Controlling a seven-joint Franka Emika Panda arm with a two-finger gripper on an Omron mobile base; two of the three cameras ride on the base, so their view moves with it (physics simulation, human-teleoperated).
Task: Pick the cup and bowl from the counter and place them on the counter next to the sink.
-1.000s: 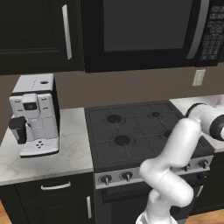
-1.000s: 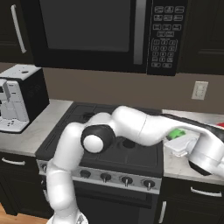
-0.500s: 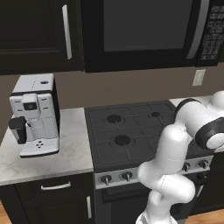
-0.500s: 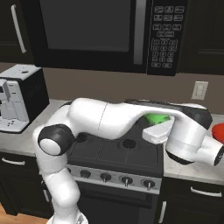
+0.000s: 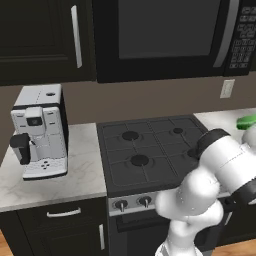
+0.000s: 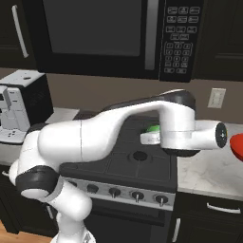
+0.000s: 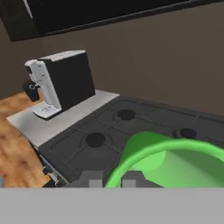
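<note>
My gripper is shut on the cup, a bright green cup whose open rim fills the lower right of the hand view. In the right base view the cup peeks out from behind my hand, in the air above the stove's right side. Its green edge also shows at the right border of the left base view. The red bowl sits on the white marble counter at the far right, cut off by the frame edge. The sink is out of view.
A black stovetop with several burners lies under the cup. A white and black coffee machine stands on the left counter. A dark microwave hangs above the stove. My arm's forearm spans the stove front.
The arm has swung with the cup in its grip, lifting it from the right counter and carrying it leftward over the stove. The bowl has stayed in place.
</note>
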